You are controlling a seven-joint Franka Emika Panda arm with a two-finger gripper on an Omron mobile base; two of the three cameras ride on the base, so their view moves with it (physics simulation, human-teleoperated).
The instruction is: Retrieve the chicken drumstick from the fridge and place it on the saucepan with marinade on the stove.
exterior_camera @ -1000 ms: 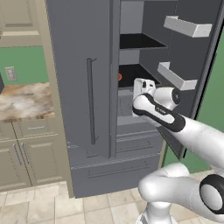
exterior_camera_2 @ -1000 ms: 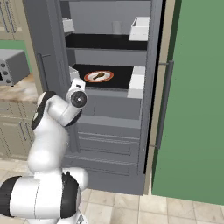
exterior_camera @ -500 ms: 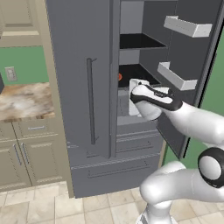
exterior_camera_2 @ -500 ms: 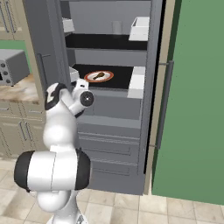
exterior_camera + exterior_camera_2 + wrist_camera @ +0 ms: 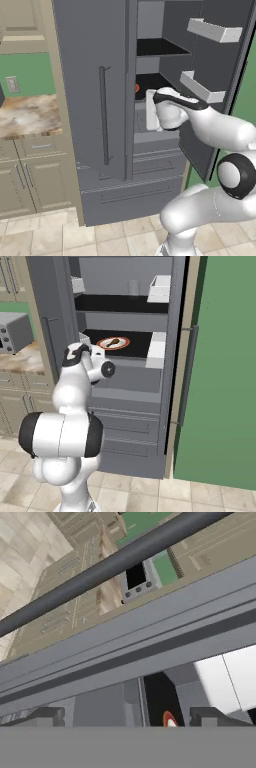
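Observation:
The grey fridge (image 5: 90, 60) has its left door shut and its right door swung open. On the dark middle shelf lies the chicken drumstick (image 5: 114, 342), on a round plate with an orange rim. My arm reaches into the opening at that shelf's height. The gripper (image 5: 149, 104) sits just right of the shut door's edge, short of the plate. In the hand view the gripper (image 5: 129, 717) is open, its dark fingertips (image 5: 47, 716) wide apart, with an orange-red sliver of the plate's rim (image 5: 170, 719) low between them. The saucepan, marinade and stove are out of view.
White bins (image 5: 202, 87) line the open door to the right of my arm. A pale cup (image 5: 133, 287) stands on the upper shelf. The shut door's bar handle (image 5: 103, 115) is close by on the left. A counter with an appliance (image 5: 12, 331) lies beyond.
The arm has swung and stretched forward, carrying the hand left and slightly down into the fridge opening. The gripper stays open. The base and the fridge's contents have not moved.

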